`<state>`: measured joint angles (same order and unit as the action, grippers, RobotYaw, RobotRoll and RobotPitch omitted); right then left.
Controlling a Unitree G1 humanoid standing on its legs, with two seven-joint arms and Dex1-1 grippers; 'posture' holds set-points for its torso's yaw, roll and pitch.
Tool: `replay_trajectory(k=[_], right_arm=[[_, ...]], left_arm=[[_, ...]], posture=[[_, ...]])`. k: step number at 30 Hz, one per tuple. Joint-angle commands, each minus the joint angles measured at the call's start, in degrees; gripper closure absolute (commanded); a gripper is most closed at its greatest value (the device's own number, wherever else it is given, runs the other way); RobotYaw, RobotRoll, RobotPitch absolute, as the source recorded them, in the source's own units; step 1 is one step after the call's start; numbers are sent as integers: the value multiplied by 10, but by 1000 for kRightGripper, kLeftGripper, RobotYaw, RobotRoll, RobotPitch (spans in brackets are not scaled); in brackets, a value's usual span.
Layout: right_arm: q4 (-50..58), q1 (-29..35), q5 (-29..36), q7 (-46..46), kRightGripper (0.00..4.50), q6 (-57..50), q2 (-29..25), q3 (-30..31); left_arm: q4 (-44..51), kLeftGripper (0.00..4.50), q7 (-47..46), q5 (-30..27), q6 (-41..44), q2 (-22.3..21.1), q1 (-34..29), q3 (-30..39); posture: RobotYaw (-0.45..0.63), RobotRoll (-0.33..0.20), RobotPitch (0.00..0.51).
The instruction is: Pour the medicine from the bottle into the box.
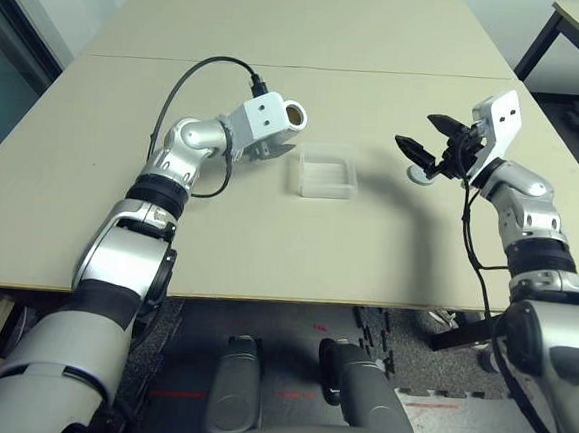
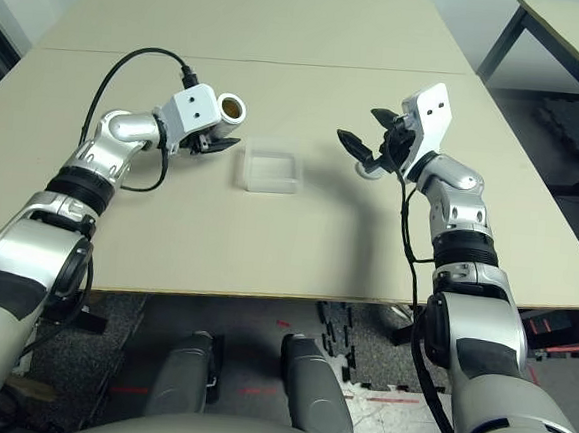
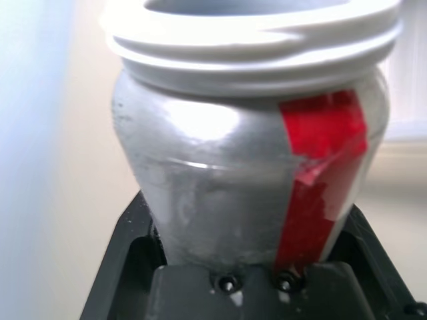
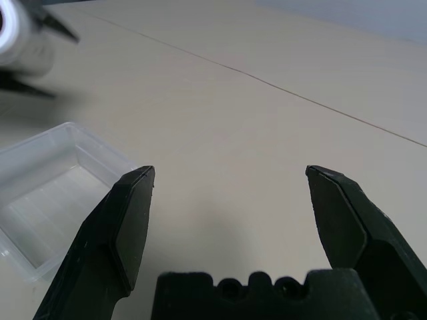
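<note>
Clenched left fingers (image 3: 140,233) gripped the uncapped bottle (image 3: 253,153) beside the box (image 1: 325,173); right fingers (image 4: 127,227) hung released. Tipping from there might drop the pill onto the worktop (image 1: 267,245).

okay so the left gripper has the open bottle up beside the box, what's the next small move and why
Probably carry the bottle rightward until its open mouth is over the box, then tip it further. The left gripper holds it uncapped and roughly level, still short of the box's near rim. The right gripper stands open, clear of the box.
</note>
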<state>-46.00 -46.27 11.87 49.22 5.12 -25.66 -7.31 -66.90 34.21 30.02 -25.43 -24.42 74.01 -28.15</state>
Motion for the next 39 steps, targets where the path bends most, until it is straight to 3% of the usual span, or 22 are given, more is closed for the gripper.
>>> replay_trajectory(k=[1,4,12,18,26,39], right_arm=[[-3,-5,6,3,0,-5,0,-4],[-4,-8,13,4,0,-7,6,-8],[4,-4,33,-10,0,-7,30,-20],[18,9,39,-18,0,-6,30,-22],[26,13,42,-20,0,-10,28,-26],[41,11,46,40,0,-44,31,-9]], left_arm=[[-49,1668,-82,142,-35,9,68,-114],[-86,1668,-113,245,-20,30,119,-210],[-124,1668,-104,342,5,103,186,-301],[-127,1668,-103,333,4,129,189,-288],[-129,1668,-97,329,2,123,187,-282],[-122,1668,40,165,-11,63,118,-111]], posture=[[-69,0,105],[-70,0,103],[-104,0,95],[-123,0,90],[-120,0,86],[-72,0,102]])
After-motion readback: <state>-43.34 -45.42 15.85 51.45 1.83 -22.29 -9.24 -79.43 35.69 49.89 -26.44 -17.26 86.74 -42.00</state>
